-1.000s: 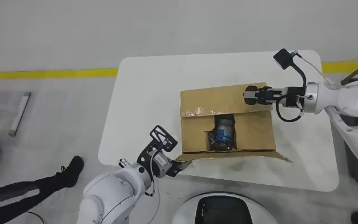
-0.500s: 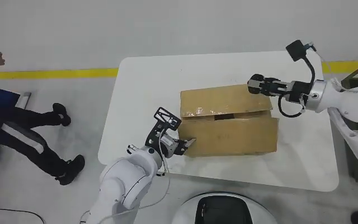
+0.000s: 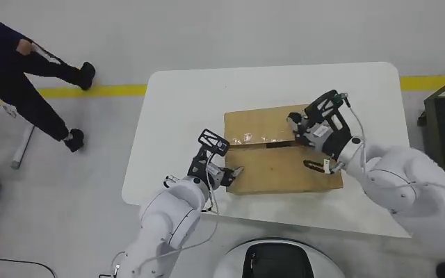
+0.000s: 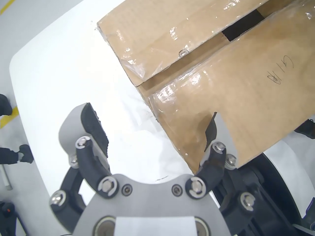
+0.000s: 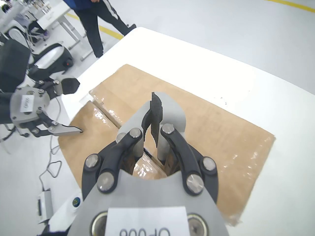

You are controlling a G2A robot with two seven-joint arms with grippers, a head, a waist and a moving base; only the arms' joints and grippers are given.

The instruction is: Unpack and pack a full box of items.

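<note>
White worktop [image 3: 181, 111] holds the brown box [image 3: 278, 174], left claw [image 4: 151, 119] spread at 1 near corner, right claw [image 5: 153, 109] pressed together above its top, so a hard push could slide it or pop it open.

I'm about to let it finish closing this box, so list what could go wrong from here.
1. The left claw is open with one finger on the near flap's corner and the other over the table; it may slip off and let the flap lift.
2. A dark gap shows at the seam of the cardboard box; the shut right claw over it might push one flap edge inside.
</note>
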